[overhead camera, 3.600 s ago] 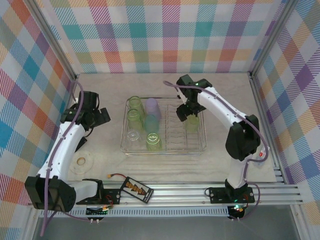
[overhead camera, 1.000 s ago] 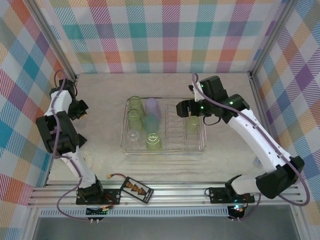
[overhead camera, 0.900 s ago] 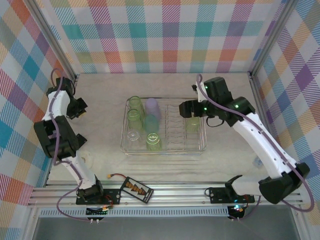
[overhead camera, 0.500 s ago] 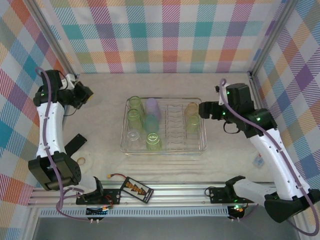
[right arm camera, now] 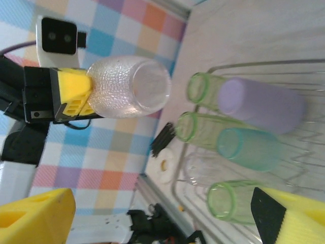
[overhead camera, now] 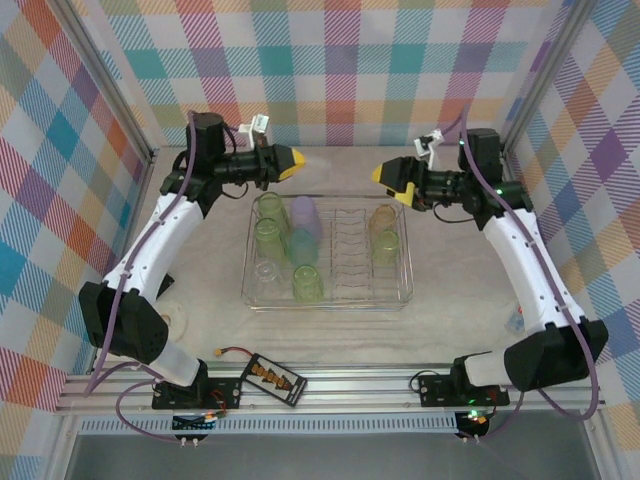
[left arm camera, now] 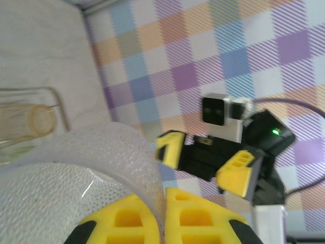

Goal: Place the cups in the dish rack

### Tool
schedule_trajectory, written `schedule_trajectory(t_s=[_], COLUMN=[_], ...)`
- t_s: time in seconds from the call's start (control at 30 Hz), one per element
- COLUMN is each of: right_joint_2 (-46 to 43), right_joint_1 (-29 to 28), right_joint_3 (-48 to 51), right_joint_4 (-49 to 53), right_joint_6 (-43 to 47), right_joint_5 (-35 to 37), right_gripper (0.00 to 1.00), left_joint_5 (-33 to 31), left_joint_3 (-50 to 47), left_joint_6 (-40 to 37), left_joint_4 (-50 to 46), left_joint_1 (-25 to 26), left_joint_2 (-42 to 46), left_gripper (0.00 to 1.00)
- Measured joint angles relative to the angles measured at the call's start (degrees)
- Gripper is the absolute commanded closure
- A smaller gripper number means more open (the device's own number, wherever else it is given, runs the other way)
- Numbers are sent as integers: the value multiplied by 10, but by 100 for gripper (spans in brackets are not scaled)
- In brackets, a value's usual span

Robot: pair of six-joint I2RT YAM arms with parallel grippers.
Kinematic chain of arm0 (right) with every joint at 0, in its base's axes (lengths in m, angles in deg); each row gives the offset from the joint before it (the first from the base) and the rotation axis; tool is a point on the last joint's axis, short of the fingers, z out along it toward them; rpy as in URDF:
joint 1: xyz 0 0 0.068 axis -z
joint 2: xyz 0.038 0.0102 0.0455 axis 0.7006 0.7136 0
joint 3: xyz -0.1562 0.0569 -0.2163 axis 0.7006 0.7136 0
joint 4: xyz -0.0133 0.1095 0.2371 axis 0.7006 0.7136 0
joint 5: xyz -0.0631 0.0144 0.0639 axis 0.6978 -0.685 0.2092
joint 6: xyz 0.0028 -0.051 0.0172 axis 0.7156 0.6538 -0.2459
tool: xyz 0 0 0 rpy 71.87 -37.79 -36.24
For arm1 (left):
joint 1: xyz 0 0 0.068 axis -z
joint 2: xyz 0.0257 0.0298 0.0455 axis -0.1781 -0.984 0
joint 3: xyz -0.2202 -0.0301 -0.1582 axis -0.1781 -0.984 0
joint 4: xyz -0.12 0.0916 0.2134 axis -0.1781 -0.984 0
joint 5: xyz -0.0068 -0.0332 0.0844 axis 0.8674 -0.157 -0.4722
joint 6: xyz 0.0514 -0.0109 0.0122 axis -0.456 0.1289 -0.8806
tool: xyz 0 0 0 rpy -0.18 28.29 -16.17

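While left pincer pinches one wall of a clear cup, aloft beyond far-left corner of rack, right pincer gapes empty; thin grip may slip, dropping cup outside.

The beige table bears the dish rack and a white ring.
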State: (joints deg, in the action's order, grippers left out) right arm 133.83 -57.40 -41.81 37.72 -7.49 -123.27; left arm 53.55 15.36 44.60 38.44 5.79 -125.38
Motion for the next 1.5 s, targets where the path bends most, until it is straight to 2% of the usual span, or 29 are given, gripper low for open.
schedule_trajectory(t_s=[0.23, 0.57, 0.8, 1.2, 1.5], right_joint_2=[37, 51, 83, 89, 96], right_joint_1=[-62, -67, -70, -74, -73], right_joint_3=[-12, -12, -27, -37, -59], right_joint_4=[-65, -197, -203, -226, -203], right_joint_6=[-32, -90, -88, -84, -66], right_joint_5=[-38, -62, -67, -75, -78], right_gripper=[5, 7, 6, 7, 14], left_joint_5=[9, 14, 19, 19, 26], left_joint_3=[6, 6, 4, -8, -9], left_joint_6=[46, 82, 103, 110, 98], left_joint_4=[89, 146, 175, 176, 167], left_joint_1=[37, 59, 72, 81, 86], left_joint_2=[-5, -9, -9, -9, -7], left_gripper=[100, 100, 100, 100, 100])
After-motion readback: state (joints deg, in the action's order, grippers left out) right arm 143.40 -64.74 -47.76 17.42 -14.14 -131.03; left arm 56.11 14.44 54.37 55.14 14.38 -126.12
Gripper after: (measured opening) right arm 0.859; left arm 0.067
